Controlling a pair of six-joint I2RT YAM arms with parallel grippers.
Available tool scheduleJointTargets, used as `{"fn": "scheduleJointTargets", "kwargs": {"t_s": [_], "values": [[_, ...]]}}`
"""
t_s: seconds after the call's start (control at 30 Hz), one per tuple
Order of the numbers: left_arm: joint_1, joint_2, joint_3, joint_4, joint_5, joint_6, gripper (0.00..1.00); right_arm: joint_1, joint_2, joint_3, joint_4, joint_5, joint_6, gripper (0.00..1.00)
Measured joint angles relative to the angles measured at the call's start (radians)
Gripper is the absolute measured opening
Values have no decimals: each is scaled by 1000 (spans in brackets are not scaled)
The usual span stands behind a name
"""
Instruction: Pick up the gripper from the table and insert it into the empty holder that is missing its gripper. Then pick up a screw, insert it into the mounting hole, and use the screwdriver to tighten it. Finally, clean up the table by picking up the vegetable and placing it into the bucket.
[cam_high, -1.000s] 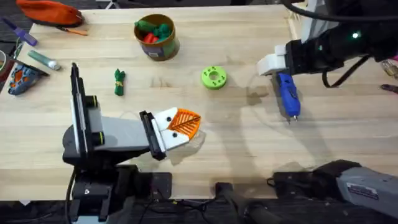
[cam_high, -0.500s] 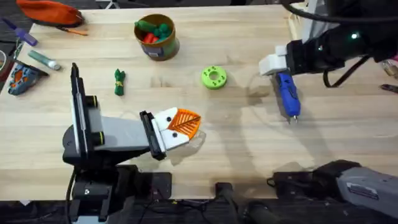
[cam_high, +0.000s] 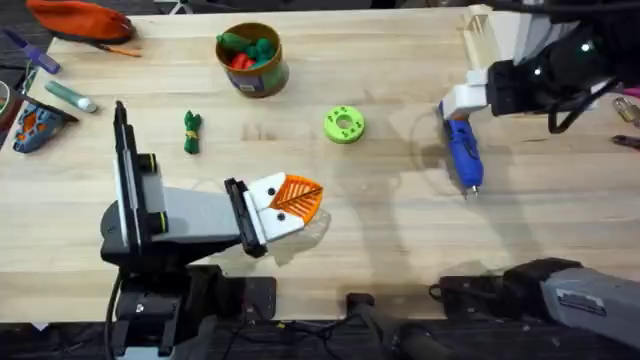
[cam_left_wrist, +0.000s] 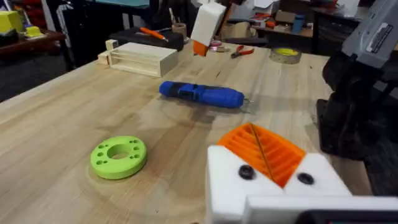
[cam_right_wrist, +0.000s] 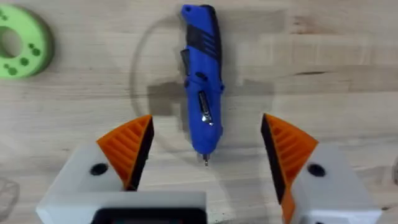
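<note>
The blue screwdriver (cam_high: 463, 152) lies flat on the table at the right, its metal tip toward the front edge. My right gripper (cam_high: 465, 100) hovers just behind it, open; in the right wrist view its orange pads (cam_right_wrist: 127, 146) stand apart on either side of the screwdriver (cam_right_wrist: 202, 74), apart from it. My left gripper (cam_high: 295, 200) rests low near the front middle, its orange ribbed pads (cam_left_wrist: 264, 149) pressed together, holding nothing. The dark green vegetable (cam_high: 192, 131) lies at the left. The tan bucket (cam_high: 262, 72) stands at the back. The loose gripper, an empty holder and a screw are out of view.
A lime-green disc (cam_high: 344, 124) lies mid-table, left of the screwdriver. Red and green toy pieces fill the bucket. A pale wooden block (cam_high: 480, 30) sits at the back right. An orange pouch (cam_high: 80, 18) and a marker (cam_high: 68, 95) lie at the far left.
My right gripper has shifted to the right, back toward the screwdriver's handle end. The screwdriver and the left arm have stayed put.
</note>
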Motion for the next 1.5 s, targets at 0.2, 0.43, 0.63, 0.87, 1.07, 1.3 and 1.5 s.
{"fn": "scheduleJointTargets", "kwargs": {"t_s": [0.2,0.43,0.63,0.87,1.07,1.3,1.5], "values": [[0,0,0,0,0,0,8,-47,92,0,-1,-38,-28,987],[0,0,0,0,0,0,8,-48,213,16,4,-60,-58,992],[0,0,0,0,0,0,8,-52,295,30,34,-85,-92,991],[0,0,0,0,0,0,8,-102,358,30,78,-107,-113,992],[0,0,0,0,0,0,8,-153,364,31,124,-110,-133,991],[0,0,0,0,0,0,8,-163,423,33,144,-139,-157,991],[0,0,0,0,0,0,8,-163,454,33,165,-141,-166,992]]}}
